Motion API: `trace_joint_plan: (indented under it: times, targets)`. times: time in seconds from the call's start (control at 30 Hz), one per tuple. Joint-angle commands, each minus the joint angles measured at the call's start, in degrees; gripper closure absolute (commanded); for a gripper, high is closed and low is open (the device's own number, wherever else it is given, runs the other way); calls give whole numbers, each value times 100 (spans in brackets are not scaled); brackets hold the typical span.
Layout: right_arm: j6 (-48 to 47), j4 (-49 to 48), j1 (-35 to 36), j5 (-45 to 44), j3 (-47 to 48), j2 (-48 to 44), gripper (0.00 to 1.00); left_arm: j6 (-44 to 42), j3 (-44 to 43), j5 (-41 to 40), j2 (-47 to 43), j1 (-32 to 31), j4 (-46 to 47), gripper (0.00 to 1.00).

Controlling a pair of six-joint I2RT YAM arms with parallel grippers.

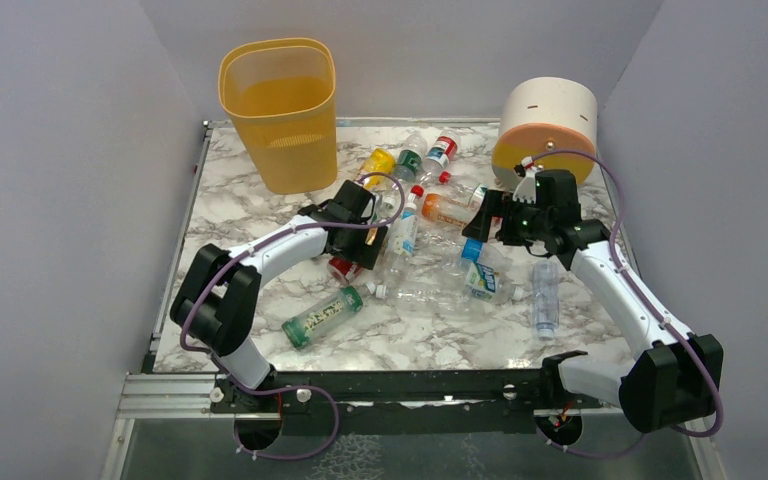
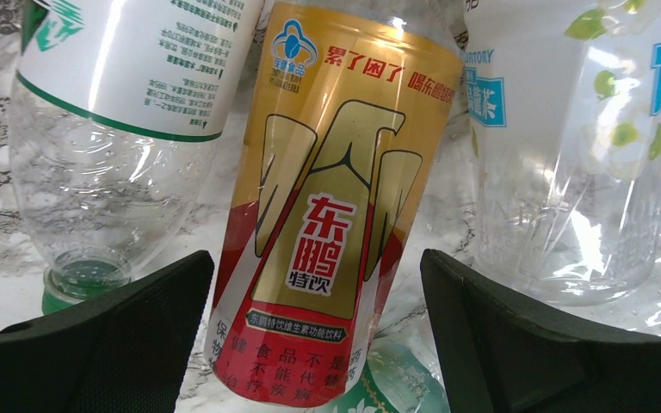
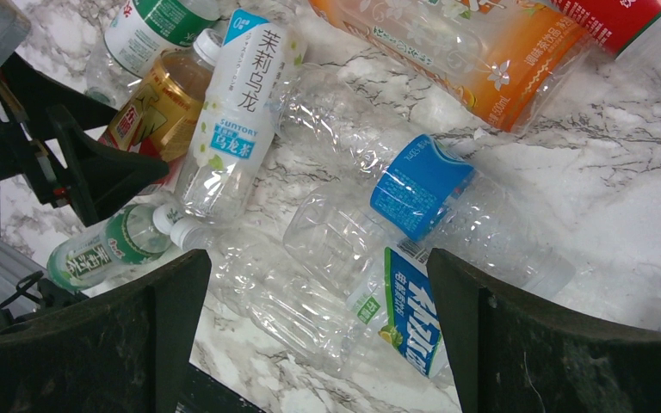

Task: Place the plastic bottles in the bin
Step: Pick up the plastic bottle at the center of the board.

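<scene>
The yellow-orange bin (image 1: 280, 110) stands upright at the back left of the marble table (image 1: 230, 210). Several plastic bottles lie scattered across the table's middle. My left gripper (image 1: 365, 248) (image 2: 314, 284) is open. A gold-and-red labelled bottle (image 2: 336, 198) lies between its fingers with a gap on each side. My right gripper (image 1: 488, 222) (image 3: 318, 284) is open above a clear bottle (image 3: 310, 301) and a blue-and-white labelled bottle (image 3: 409, 323), touching neither. A green bottle (image 1: 322, 315) and a clear bottle (image 1: 545, 298) lie nearer the front.
A round white-and-orange drum (image 1: 548, 125) stands at the back right, just behind the right wrist. Grey walls close in the table on three sides. A metal rail (image 1: 360, 385) runs along the front edge by the arm bases.
</scene>
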State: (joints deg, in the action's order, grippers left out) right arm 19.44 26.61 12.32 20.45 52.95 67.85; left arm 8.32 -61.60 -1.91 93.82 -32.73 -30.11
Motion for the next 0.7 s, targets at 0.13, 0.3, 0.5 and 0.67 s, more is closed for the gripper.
trace_joint_plan:
  times: [0.13,0.3,0.5,0.67]
  targets:
    - [-63,-139,20,151,-62,35,0,205,-35,103,110,-138,8,7]
    - [-97,-98,21,120,8,71,0,316,-18,-77,214,-234,21,17]
    - [-115,-61,25,92,36,109,0,346,-70,-24,329,-239,21,41]
    - [-116,-36,22,64,49,89,0,355,-134,22,258,-242,-44,54]
